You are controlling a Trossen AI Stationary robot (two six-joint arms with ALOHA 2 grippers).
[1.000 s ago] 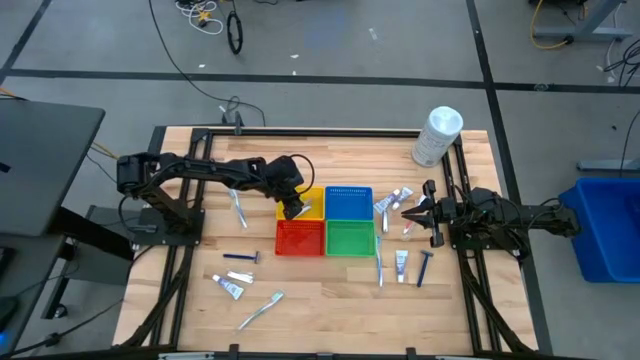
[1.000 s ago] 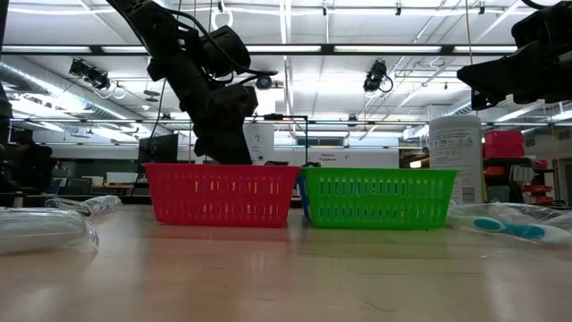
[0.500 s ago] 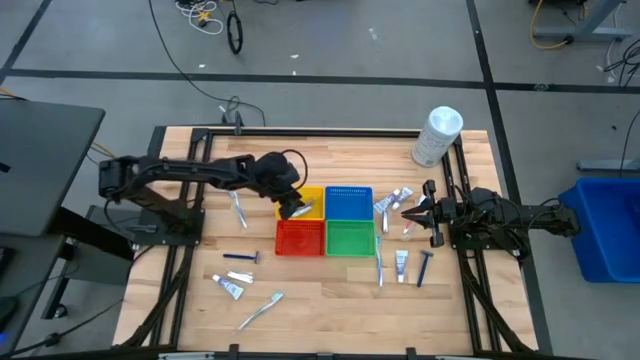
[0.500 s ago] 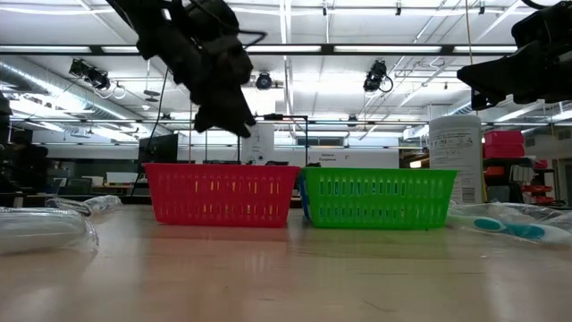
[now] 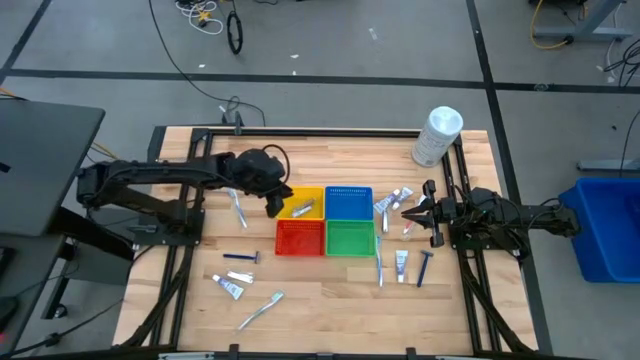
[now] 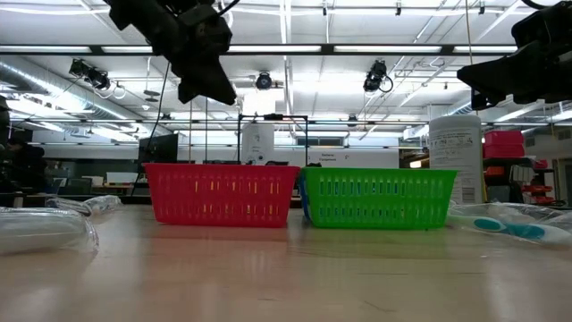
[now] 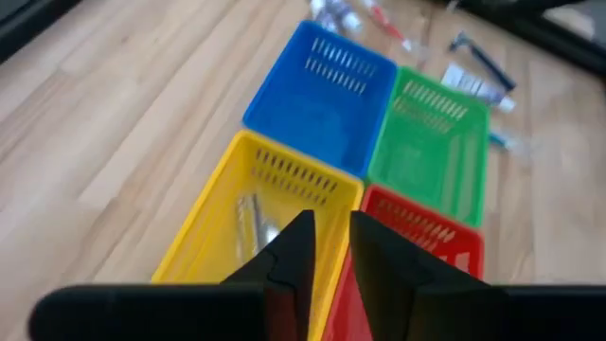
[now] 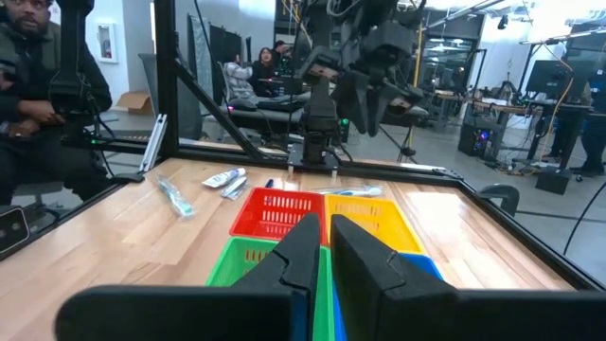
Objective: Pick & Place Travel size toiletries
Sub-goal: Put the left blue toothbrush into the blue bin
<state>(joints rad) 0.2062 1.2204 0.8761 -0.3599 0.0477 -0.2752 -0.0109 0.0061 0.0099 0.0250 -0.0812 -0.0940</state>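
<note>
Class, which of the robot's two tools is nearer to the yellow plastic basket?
Left. The left tool hangs above the table just beside the yellow plastic basket, on its outer side. The right tool waits beyond the blue plastic basket, among the toiletries.

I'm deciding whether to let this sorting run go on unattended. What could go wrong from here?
1. The left gripper, fingers nearly shut and empty, hangs right beside the yellow basket; a low swing toward the table's right side might clip its rim and shift the four touching baskets.
2. The toiletries by the right gripper lie bunched together, so a grasp there may drag a neighbour along.
3. The toothbrush lies near the front table edge; a nudge could send it off.
</note>
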